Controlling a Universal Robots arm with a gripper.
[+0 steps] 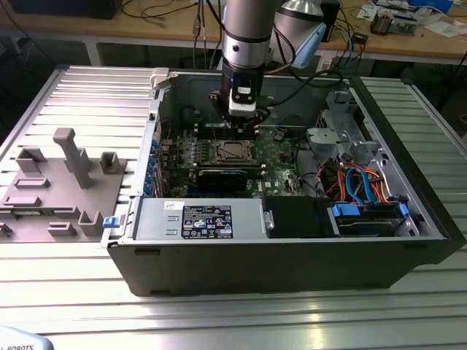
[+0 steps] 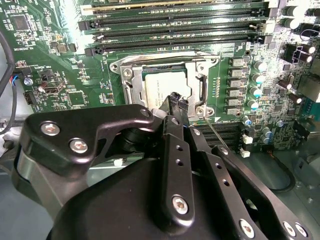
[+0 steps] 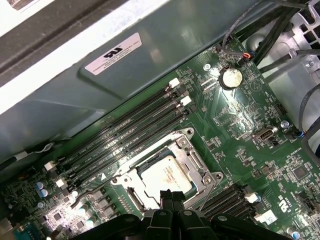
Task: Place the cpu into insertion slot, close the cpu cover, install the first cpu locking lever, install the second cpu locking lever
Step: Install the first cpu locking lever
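The black gripper loomed closest in the second wrist view, its jaws drawn together to a single point with nothing visibly held between them. The tips hovered at the near edge of the cpu, though contact could not be made out.

The cpu lay flat in the insertion slot, its dull silver top showing through the square cut-out, so the first step looked done. The cpu cover appeared to lie down around the chip, level with the socket, which suggested the second step was also finished.

A thin wire lever stuck out at an angle from the socket corner just beside the jaws, crossing the dark slots below it. By its stance it seemed not yet latched, and the gripper was nearest to it. Whether the other lever had been locked could not be told from these pictures. At best, then, the task stood about halfway, with the lever work left.

Beyond the socket ran the long memory slots, set in the green circuit board.

In the exterior view the arm reached straight down into the open computer case, which sat on a ribbed metal surface. A grey fixture tray lay right beside the case at the exterior view's left.
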